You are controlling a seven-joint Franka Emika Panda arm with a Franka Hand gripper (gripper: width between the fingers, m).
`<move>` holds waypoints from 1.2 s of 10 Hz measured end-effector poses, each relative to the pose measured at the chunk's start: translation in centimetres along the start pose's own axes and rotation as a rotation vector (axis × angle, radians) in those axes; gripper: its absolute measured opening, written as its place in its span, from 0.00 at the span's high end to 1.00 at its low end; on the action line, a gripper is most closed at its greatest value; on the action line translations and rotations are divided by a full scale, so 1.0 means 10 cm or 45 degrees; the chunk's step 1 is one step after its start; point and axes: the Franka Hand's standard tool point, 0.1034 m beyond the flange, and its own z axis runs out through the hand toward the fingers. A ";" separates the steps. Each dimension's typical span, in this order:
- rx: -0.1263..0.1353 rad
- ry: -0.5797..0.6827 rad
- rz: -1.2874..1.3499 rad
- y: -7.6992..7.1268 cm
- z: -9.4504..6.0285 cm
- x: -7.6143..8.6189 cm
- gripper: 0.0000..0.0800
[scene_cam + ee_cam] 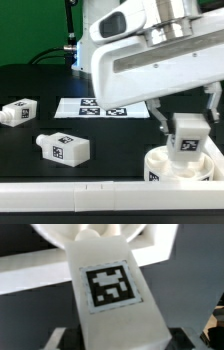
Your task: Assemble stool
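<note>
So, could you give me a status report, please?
Gripper shut on leg, upright over seat. Two loose legs aside. Nothing blocking.

Marker board [85, 105] lies flat on the black table [115, 142] — on the far side, before the green backdrop [30, 25] — with a long white rail [60, 195] along the near edge.

White leg [108, 291] close up, black-and-white square tag [110, 285] facing the camera, far end towards the round seat [48, 236]
</note>
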 end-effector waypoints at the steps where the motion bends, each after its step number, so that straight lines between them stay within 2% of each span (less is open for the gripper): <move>1: 0.003 -0.007 0.006 -0.04 0.03 -0.03 0.55; 3: 0.010 -0.019 0.028 -0.13 0.06 -0.07 0.55; 12: -0.005 0.002 0.040 0.00 0.04 -0.03 0.55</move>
